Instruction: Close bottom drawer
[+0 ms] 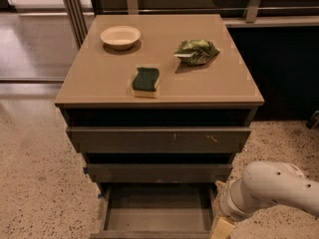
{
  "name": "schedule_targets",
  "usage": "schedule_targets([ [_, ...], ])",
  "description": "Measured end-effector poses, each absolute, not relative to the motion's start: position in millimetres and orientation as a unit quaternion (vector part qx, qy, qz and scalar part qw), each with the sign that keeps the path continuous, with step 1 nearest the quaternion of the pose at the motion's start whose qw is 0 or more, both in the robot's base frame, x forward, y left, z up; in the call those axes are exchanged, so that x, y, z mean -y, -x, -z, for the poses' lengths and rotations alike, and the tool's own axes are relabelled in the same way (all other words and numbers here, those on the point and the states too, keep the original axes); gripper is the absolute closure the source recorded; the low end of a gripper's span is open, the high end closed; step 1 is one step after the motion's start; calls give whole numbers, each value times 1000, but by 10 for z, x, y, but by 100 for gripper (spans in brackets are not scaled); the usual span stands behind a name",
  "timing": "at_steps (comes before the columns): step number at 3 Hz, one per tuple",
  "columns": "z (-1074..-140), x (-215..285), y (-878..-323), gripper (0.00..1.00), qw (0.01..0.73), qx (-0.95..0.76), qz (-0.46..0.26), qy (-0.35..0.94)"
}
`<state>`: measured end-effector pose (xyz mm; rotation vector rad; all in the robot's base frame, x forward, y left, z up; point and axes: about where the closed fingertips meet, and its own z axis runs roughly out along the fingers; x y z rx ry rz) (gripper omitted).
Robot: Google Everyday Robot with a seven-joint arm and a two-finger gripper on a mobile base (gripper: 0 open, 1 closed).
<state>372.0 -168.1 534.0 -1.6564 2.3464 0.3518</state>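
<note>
White casing covers my arm (279, 185), which enters from the lower right; its bulky rounded link lies nearly level, and the wrist turns downward at the right front corner of the bottom drawer (158, 214); my tool (223, 229) shows only as a pale tan piece at the lower edge of the view, just beside that drawer's right wall; whether it is wide or narrow I cannot tell, nor whether it touches the drawer. The bottom drawer stands pulled out at the foot of the cabinet, its flat grey floor bare; above it sit the mid-width drawer front (158, 173) and the widest drawer front (149, 140), a dark gap over each. On the tan table (94, 83) a cream bowl (120, 37) rests at the back left, a green sponge (145, 81) near the front middle, and a crumpled green bag (197, 51) at the back right, all apart.
</note>
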Motion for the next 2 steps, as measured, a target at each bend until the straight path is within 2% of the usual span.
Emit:
schedule_targets([
  [2,-4979,1544,-3745,0,112,-799,-159,568],
])
